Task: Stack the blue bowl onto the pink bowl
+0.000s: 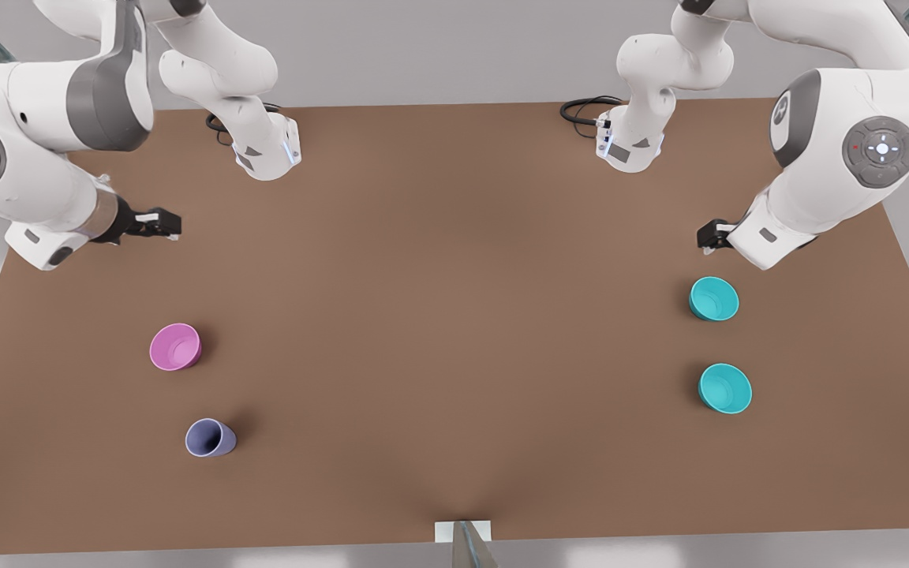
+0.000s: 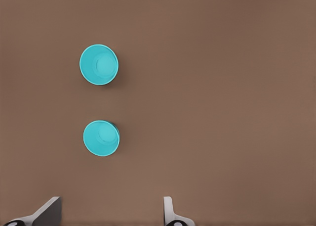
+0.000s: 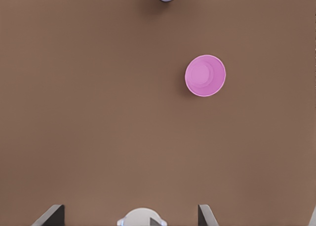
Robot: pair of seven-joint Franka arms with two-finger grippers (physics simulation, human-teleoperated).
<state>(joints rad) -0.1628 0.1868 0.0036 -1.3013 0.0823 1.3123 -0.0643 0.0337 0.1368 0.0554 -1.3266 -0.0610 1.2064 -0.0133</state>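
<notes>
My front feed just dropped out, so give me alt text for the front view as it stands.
A brown table from above: the pink bowl and a lavender cup stand apart on the front view's left, two teal bowls on its right. The right claw hangs above the pink side, the left claw just beyond the teal bowls, holding nothing.

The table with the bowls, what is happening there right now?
Nothing is being held yet. The left pincer hangs open above the table near the two blue bowls, the closer one and the farther one. The right pincer hangs open on the other side, near the pink bowl and a purple cup. All bowls stand apart and upright; no stacking is done.
</notes>
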